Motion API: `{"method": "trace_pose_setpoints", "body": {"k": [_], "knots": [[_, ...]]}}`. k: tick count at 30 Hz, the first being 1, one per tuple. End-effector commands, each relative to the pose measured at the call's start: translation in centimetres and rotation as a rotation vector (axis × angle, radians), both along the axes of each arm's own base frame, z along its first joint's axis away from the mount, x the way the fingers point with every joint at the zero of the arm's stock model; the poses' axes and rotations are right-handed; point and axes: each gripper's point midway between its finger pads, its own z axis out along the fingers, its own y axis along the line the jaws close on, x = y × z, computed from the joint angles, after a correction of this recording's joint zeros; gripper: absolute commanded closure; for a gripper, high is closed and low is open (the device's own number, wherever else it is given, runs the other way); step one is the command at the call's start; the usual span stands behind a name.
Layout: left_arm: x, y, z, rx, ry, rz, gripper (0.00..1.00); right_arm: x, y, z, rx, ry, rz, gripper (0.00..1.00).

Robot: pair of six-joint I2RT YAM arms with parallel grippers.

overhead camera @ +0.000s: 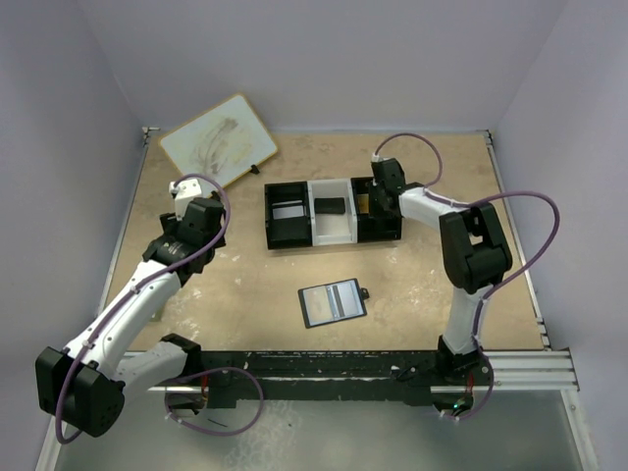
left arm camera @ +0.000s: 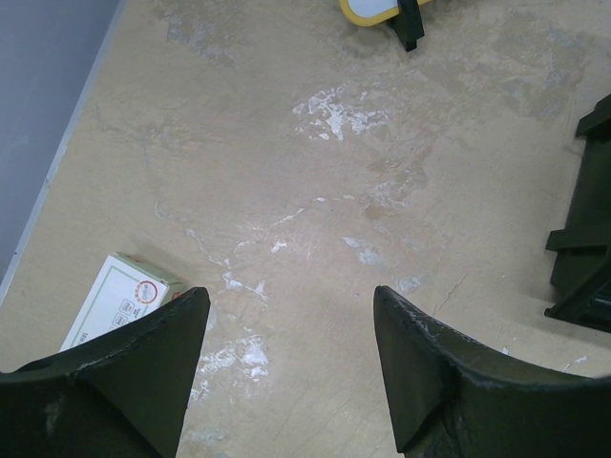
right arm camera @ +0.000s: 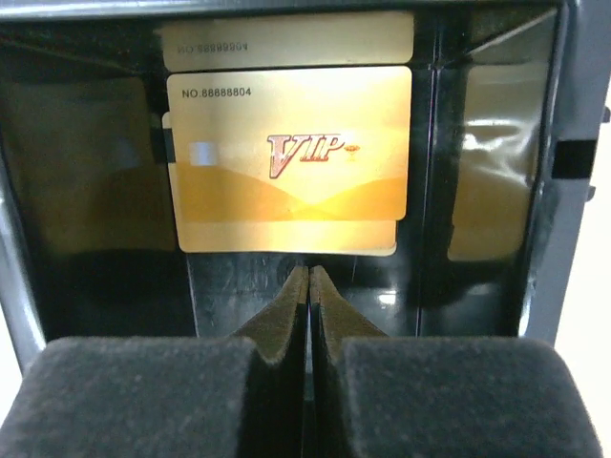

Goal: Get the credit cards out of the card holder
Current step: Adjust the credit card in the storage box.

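The card holder (overhead camera: 333,301) lies open and flat on the table in front of the tray, pale beige on the left and pale blue-grey on the right. Gold credit cards (right arm camera: 289,153) marked VIP lie stacked on the floor of the tray's right black compartment (overhead camera: 388,231). My right gripper (right arm camera: 308,270) is shut just short of their near edge, with nothing between its fingers. A pale card (overhead camera: 287,209) lies in the left compartment and a dark flat piece (overhead camera: 331,206) in the white middle one. My left gripper (left arm camera: 286,329) hangs open over bare table at the left.
The three-compartment tray (overhead camera: 312,242) stands at the middle back; its black corner (left arm camera: 584,258) shows in the left wrist view. A white-and-red little box (left arm camera: 119,296) lies by the left fingers. A yellow-rimmed whiteboard (overhead camera: 218,137) lies at the back left.
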Motion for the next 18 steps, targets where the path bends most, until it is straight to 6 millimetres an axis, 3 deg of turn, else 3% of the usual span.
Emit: {"method": "trace_pose_setpoints", "body": {"k": [1, 12, 18], "knots": [[0.6, 0.0, 0.5, -0.003, -0.028, -0.003, 0.33, 1.9, 0.2, 1.9, -0.042, -0.067, -0.039, 0.98], [0.6, 0.0, 0.4, -0.001, -0.022, -0.003, 0.33, 3.4, -0.1, 0.5, -0.1, -0.083, -0.098, 0.95], [0.7, 0.0, 0.3, 0.002, -0.02, -0.001, 0.33, 3.8, -0.4, 1.5, -0.1, -0.12, -0.132, 0.95]]}}
